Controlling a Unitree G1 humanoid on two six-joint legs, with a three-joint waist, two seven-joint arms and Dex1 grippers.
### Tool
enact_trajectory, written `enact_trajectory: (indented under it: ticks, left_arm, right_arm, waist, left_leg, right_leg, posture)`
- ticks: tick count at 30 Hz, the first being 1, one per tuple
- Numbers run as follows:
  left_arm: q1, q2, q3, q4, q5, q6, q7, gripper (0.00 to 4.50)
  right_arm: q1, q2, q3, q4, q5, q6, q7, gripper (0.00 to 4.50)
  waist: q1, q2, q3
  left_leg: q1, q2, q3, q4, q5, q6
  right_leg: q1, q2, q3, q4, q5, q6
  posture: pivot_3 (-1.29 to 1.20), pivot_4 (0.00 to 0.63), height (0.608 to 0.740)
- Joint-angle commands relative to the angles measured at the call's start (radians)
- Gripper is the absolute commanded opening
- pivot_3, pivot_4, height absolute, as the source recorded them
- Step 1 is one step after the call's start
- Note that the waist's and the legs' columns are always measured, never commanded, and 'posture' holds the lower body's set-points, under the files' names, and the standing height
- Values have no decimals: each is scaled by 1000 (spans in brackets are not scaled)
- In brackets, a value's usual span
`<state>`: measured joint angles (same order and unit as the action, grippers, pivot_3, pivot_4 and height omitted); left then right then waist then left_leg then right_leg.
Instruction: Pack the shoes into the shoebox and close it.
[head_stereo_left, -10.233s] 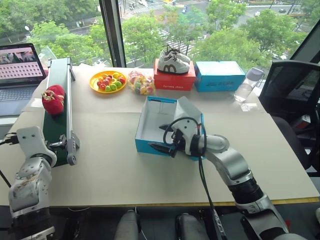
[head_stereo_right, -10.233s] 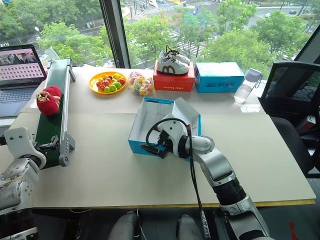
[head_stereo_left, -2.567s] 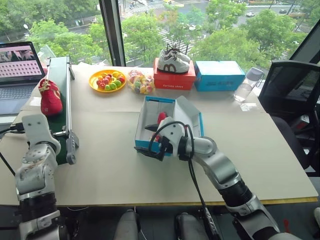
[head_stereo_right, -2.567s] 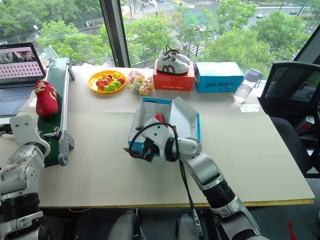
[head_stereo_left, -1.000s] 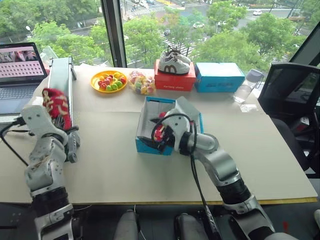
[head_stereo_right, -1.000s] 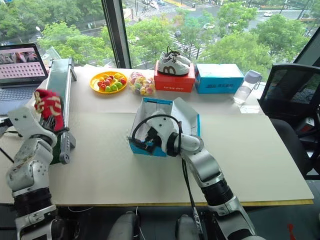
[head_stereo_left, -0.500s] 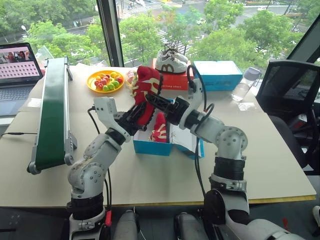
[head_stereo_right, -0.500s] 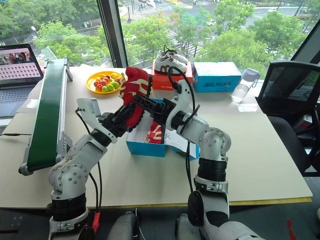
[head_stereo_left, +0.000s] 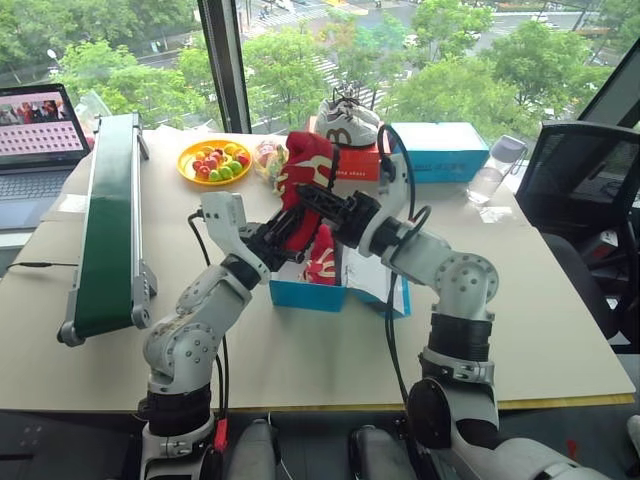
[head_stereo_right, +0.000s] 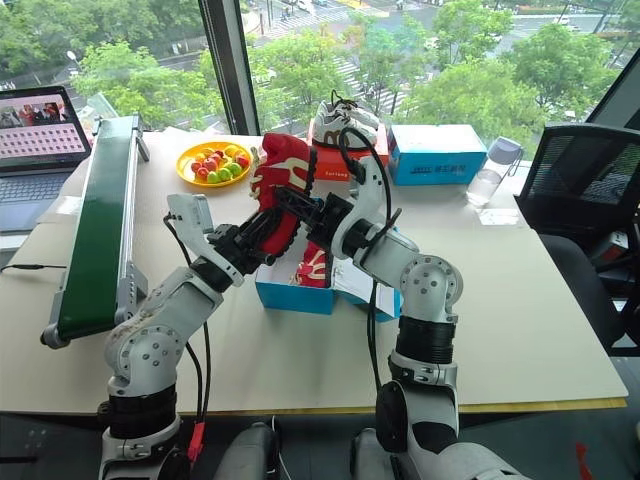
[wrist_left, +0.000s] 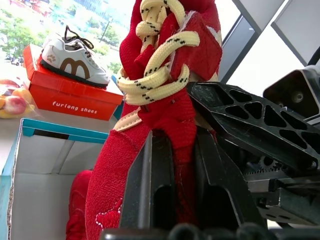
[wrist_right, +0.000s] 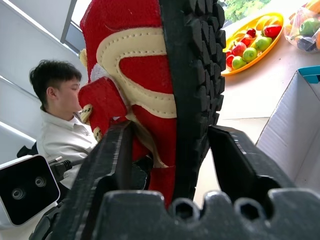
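Observation:
One red shoe (head_stereo_left: 305, 170) with cream laces hangs upright above the open blue shoebox (head_stereo_left: 300, 293). My left gripper (head_stereo_left: 280, 232) is shut on its lower fabric, seen close in the left wrist view (wrist_left: 175, 165). My right gripper (head_stereo_left: 320, 200) reaches in from the other side. Its two fingers are still closing around the shoe's upper and black sole (wrist_right: 195, 75). The other red shoe (head_stereo_left: 322, 258) stands inside the box. The white-lined lid (head_stereo_left: 365, 275) leans open to the right.
A green conveyor (head_stereo_left: 108, 220) and a laptop (head_stereo_left: 35, 130) are on the left. At the back are a yellow fruit plate (head_stereo_left: 215, 160), a red box with white sneakers (head_stereo_left: 350, 120), a plain blue box (head_stereo_left: 440, 150) and a bottle (head_stereo_left: 487, 170). A person (wrist_right: 55, 115) sits beyond.
My left arm swung the red shoe from the conveyor over to the shoebox. My right gripper rose out of the box, rolled, and is still closing its fingers around the shoe.

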<state>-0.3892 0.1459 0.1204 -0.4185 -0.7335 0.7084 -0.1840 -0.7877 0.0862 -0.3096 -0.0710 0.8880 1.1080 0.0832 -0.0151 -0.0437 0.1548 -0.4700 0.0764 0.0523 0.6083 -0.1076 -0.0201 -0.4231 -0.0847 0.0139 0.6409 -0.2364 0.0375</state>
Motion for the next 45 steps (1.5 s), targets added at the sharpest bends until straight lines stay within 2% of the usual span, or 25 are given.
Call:
enact_trajectory:
  ticks: [1, 4, 10, 12, 14, 16, 19, 23, 25, 30, 36, 45]
  left_arm:
    - [-12, 3, -26, -37, -7, -4, -14, 45]
    - [-8, 8, -27, -40, -6, -3, -14, 45]
    - [6, 4, -28, -42, 12, -33, -15, 45]
    - [5, 32, -45, -40, 42, -24, -15, 1010]
    - [7, 62, -54, -34, 59, -10, -26, 1711]
    - [31, 136, -74, -42, 116, -40, -69, 2080]
    - [89, 263, -54, -24, 205, -96, -130, 2080]
    - [146, 364, -4, -10, 238, -135, -189, 2080]
    - [161, 384, 16, -12, 244, -141, -201, 2080]
    - [186, 395, 44, -26, 258, -143, -203, 2080]
    - [211, 367, 49, -62, 263, -137, -179, 2080]
    - [217, 343, 34, -74, 268, -128, -171, 2080]
  right_arm:
    - [-24, 3, 4, -28, 24, -42, -6, 947]
    - [-26, 3, 10, -28, 27, -43, -6, 569]
    - [-37, 19, 1, -49, 74, -31, -20, 551]
    - [-48, 24, -10, -39, 83, -43, -41, 551]
    - [-64, 24, -22, -18, 76, -65, -76, 551]
    - [-90, 23, -44, 24, 49, -94, -137, 551]
    - [-137, 11, -76, 125, 21, -121, -225, 551]
    - [-181, 8, -61, 249, -21, -114, -273, 551]
    - [-194, 16, -55, 292, -32, -97, -290, 551]
    - [-208, 41, -47, 365, -39, -54, -339, 551]
    - [-204, 29, 6, 489, -119, -67, -312, 551]
    - [-422, 3, 84, 1143, -375, -403, -84, 551]
  waist:
    - [0, 0, 0]
    - [0, 0, 0]
    - [0, 0, 0]
    - [0, 0, 0]
    - [0, 0, 0]
    - [0, 1, 0]
    - [-8, 1, 1]
    - [-11, 3, 2]
    - [-12, 3, 2]
    - [-5, 4, 2]
    - [-6, 4, 2]
    - [-31, 4, 2]
  left_leg:
    - [0, 0, 0, 0, 0, 0]
    - [0, 0, 0, 0, 0, 0]
    - [-1, 0, 0, 0, 0, 0]
    - [-1, 0, 0, 0, 0, 0]
    - [-1, 0, 0, -1, 0, 0]
    - [-1, 0, 0, -1, 0, 0]
    - [0, 0, 0, -1, 0, 0]
    - [-1, 2, 1, -3, 0, 0]
    - [-2, 2, 1, -4, 0, 0]
    - [-5, 2, 1, -4, 0, 0]
    - [-6, 2, 1, -3, 0, 0]
    - [-2, 7, 0, -2, 0, 0]
  right_leg:
    - [0, 0, 0, 0, 0, 0]
    - [0, 0, 0, 0, 0, 0]
    - [0, 0, 0, -1, 0, 0]
    - [0, 0, 0, -1, 0, 0]
    - [0, 0, 0, -1, 0, 0]
    - [0, 0, 0, -1, 0, 0]
    - [-1, 0, 0, -1, 0, -1]
    - [-3, 1, 0, -1, -1, -3]
    - [-4, 1, 0, -1, -1, -3]
    - [-5, 1, -1, -3, -1, -2]
    - [-6, 1, -1, -3, -1, -2]
    - [-2, 7, 0, -4, 0, -4]
  posture:
    - [0, 150, 740]
    - [0, 150, 740]
    - [0, 150, 740]
    - [0, 150, 740]
    - [0, 150, 740]
    - [0, 150, 740]
    - [0, 150, 740]
    - [0, 150, 740]
    - [0, 150, 740]
    - [0, 150, 740]
    - [0, 150, 740]
    - [0, 150, 740]
